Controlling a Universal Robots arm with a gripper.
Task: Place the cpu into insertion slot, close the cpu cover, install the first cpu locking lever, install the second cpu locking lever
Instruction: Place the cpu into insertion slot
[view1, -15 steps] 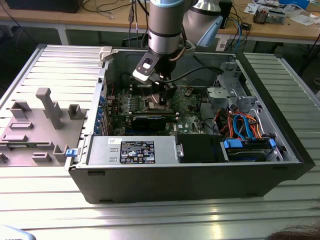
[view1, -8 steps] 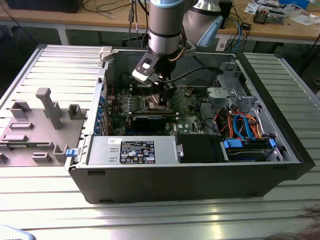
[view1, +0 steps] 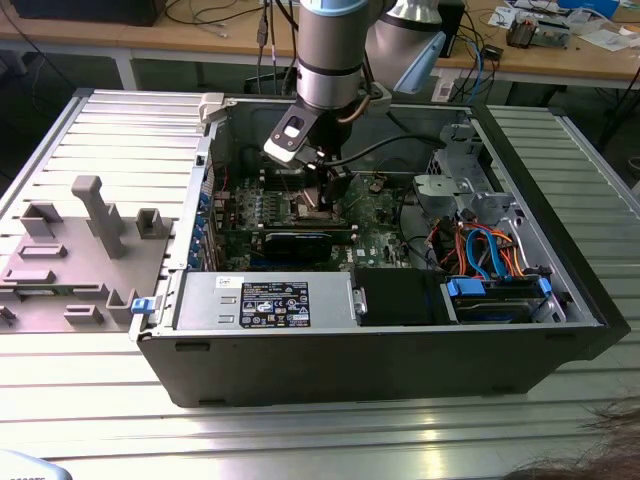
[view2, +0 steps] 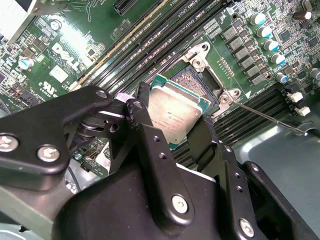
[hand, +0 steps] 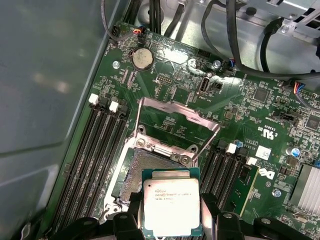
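The pincer (hand: 171, 222) was clenched on the cpu (hand: 171, 202), its printed lid facing up, partly over the exposed insertion slot (hand: 135, 170); the cpu cover (hand: 180, 113) stood raised.

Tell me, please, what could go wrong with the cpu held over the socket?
The cpu is pinched only by its edges between the fingers; it might slip or tilt. In the first wrist view it covers just part of the insertion slot; lowered off-line, it could damage the contacts. The raised cpu cover stands close and might be struck.

Bright, sharp, glare on table (view1: 330, 440)
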